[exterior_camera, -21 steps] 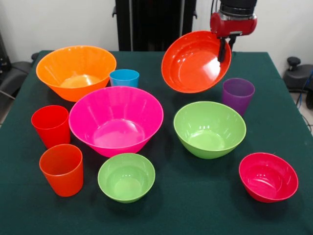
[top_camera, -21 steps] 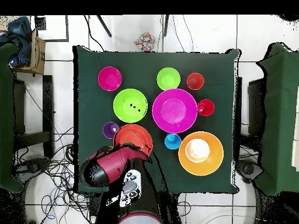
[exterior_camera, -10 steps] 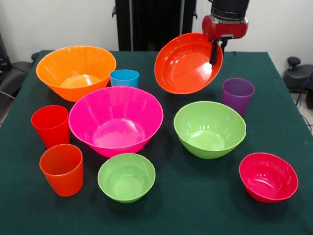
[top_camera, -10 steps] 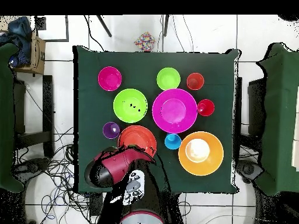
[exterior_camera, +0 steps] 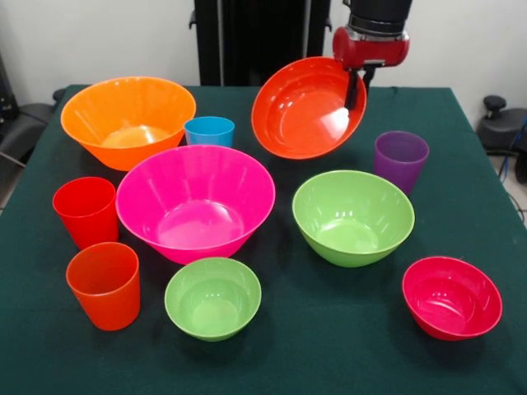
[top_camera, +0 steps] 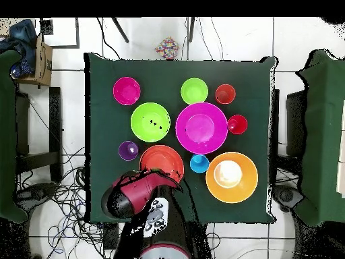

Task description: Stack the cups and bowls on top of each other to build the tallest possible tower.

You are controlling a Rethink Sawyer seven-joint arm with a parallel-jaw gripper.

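My gripper [exterior_camera: 356, 89] is shut on the rim of the shallow red-orange bowl [exterior_camera: 306, 107], which hangs tilted above the table's far side; the same bowl [top_camera: 162, 162] shows in the overhead view beside the gripper [top_camera: 170, 177]. On the cloth stand the large orange bowl [exterior_camera: 128, 120], large pink bowl [exterior_camera: 195, 202], medium green bowl [exterior_camera: 352, 216], small green bowl [exterior_camera: 212, 297] and crimson bowl [exterior_camera: 451, 296]. The blue cup [exterior_camera: 209, 131], red cup [exterior_camera: 86, 211], orange cup [exterior_camera: 104, 284] and purple cup [exterior_camera: 400, 160] stand upright and apart. No tower shows.
The green table [exterior_camera: 329, 346] ends close to the front bowls. In the overhead view, other green-covered tables flank the table, and cables [top_camera: 60, 195] lie on the floor near the robot's base.
The gripper has carried the tilted red-orange bowl leftward in the front view, away from the purple cup and toward the table's middle. All other bowls and cups stay put.
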